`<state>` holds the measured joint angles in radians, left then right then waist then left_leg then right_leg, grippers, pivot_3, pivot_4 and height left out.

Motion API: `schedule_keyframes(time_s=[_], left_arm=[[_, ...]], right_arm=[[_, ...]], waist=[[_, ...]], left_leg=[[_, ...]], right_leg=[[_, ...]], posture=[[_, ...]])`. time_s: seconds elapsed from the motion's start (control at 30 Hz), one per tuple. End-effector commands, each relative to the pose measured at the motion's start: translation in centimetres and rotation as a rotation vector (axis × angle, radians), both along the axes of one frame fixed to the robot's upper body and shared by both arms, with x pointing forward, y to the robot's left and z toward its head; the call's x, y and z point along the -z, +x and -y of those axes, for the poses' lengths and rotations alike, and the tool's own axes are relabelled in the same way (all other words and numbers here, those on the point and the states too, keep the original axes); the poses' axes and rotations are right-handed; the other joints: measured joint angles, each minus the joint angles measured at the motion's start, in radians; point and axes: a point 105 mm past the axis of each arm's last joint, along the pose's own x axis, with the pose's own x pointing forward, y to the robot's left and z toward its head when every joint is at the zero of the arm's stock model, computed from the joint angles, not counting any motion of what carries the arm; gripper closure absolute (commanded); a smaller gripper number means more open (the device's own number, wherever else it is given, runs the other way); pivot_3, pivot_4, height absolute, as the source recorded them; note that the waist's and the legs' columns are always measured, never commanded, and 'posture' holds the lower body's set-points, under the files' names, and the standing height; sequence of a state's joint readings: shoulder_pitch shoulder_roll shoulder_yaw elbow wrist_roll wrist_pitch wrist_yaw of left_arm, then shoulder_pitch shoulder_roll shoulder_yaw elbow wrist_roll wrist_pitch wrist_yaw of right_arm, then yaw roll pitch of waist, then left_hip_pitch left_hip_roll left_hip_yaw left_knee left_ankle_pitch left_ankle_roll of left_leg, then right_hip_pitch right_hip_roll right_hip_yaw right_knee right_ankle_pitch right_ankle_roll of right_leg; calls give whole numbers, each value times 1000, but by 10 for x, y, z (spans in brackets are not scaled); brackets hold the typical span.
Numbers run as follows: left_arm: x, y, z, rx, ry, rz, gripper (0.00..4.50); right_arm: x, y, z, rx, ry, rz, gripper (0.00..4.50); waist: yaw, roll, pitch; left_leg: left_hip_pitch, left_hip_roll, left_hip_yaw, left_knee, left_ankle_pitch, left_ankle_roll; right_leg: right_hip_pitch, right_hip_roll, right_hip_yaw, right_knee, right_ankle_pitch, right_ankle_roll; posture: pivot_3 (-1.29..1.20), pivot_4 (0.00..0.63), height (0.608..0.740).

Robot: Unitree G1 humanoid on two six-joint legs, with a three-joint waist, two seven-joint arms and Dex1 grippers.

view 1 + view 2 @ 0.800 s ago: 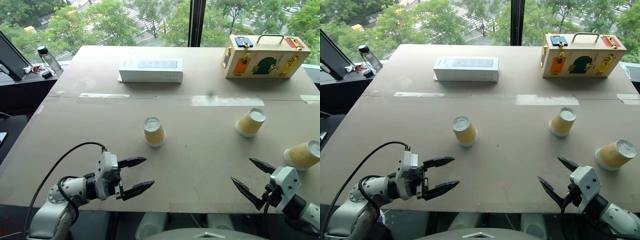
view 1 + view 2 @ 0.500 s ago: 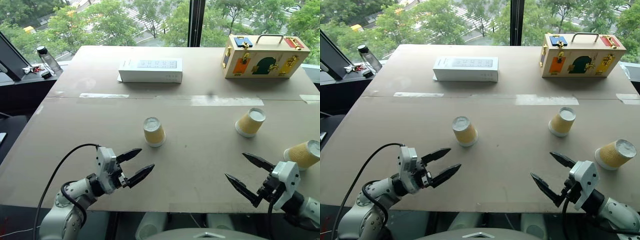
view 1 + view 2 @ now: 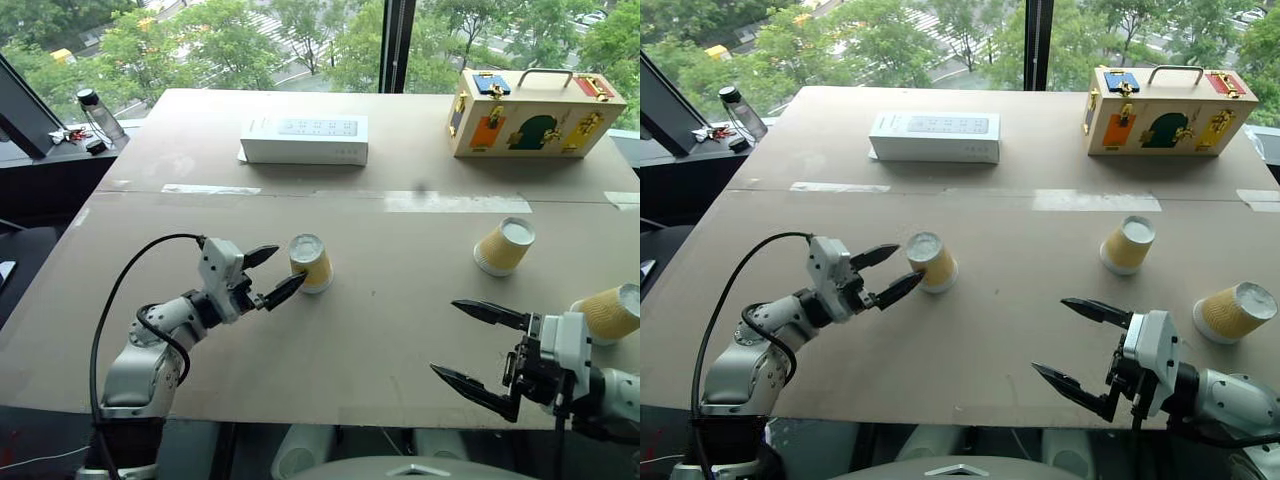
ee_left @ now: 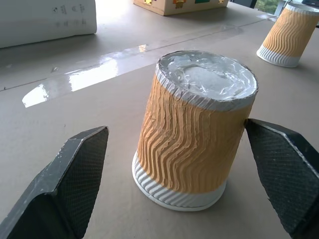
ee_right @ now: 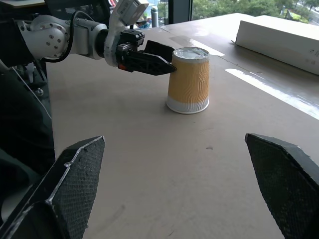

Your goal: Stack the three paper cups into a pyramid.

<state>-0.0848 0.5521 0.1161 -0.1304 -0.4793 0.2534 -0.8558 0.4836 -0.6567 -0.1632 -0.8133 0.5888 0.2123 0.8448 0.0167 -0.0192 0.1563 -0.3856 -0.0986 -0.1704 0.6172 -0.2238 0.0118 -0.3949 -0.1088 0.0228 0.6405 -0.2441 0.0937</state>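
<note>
Three ribbed yellow-tan paper cups stand apart, base up, on the brown table (image 3: 380, 330). The left cup (image 4: 192, 132) sits between the tips of my open left gripper (image 3: 290, 264), one finger on each side; I cannot tell whether they touch it. The middle cup (image 3: 502, 246) stands further right. At the table's right edge is the third cup (image 3: 612, 310), just behind my right gripper's body. My right gripper (image 3: 444, 338) hangs open near the table's front edge, pointing left, with nothing between its fingers.
A long white box (image 3: 303, 140) lies at the back of the table, left of centre. A colourful wooden case (image 3: 535, 112) with a handle stands at the back right. A bottle (image 3: 97, 115) stands on a side surface at the far left.
My left gripper has moved up from the front edge to the left cup, its open fingers now on both sides of it. My right gripper has swung left and stayed open.
</note>
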Motion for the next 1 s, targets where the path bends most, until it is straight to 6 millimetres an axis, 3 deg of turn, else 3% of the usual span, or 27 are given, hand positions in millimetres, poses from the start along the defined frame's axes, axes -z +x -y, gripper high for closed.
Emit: schedule_keyframes(time_s=[0.03, 0.1, 0.23, 0.3, 0.53, 0.7, 0.87, 1.0], left_arm=[[-5, 8, 12, 69, 4, 29, 252], [-6, 11, 18, 106, 6, 29, 741], [-7, 18, 28, 153, 26, 37, 2272], [-10, 21, 37, 192, 25, 45, 2603], [-30, 32, 71, 347, 1, 71, 2603], [-34, 37, 92, 416, 32, 88, 2603], [-31, 44, 98, 422, 54, 101, 2603], [-24, 46, 84, 377, 79, 83, 2603]], right_arm=[[-7, -3, -5, 15, 5, 69, 13], [-7, -2, -5, 38, 4, 81, 0], [-6, -3, -4, 71, 9, 81, 0], [-5, -3, -3, 95, 8, 82, 0], [-2, -3, 3, 186, 7, 85, 0], [1, -2, 9, 260, -7, 98, 0], [2, -2, 12, 298, -16, 108, 0], [4, -7, 11, 319, -21, 101, 0]], waist=[[-1, 0, 0], [-2, 0, 0], [-2, 0, 0], [0, 0, 0], [-1, -1, 1], [-5, -1, 1], [-5, -2, 1], [-3, -2, 1]], left_leg=[[0, 0, 0, 0, 0, 0], [0, 0, 0, 0, 0, 0], [0, 0, 0, 0, 0, 0], [0, 0, 0, 0, 0, 0], [0, 0, -1, 1, 0, 0], [0, 0, 0, 1, 0, 0], [0, 0, 0, 1, 0, 0], [0, 0, -1, 1, 0, 0]], right_leg=[[0, 0, 0, 0, 0, 0], [0, 0, 0, 0, 0, 0], [0, 0, 0, 0, 0, 0], [0, 0, 0, 0, 0, 0], [0, 1, 0, 0, 0, 0], [0, 1, 1, 0, 0, 0], [0, 2, 1, 0, 0, 0], [0, 2, 1, 1, 0, 0]], posture=[[0, 150, 740], [0, 150, 740], [0, 150, 740], [0, 150, 740], [0, 150, 740], [0, 150, 740], [0, 150, 740], [0, 150, 740]])
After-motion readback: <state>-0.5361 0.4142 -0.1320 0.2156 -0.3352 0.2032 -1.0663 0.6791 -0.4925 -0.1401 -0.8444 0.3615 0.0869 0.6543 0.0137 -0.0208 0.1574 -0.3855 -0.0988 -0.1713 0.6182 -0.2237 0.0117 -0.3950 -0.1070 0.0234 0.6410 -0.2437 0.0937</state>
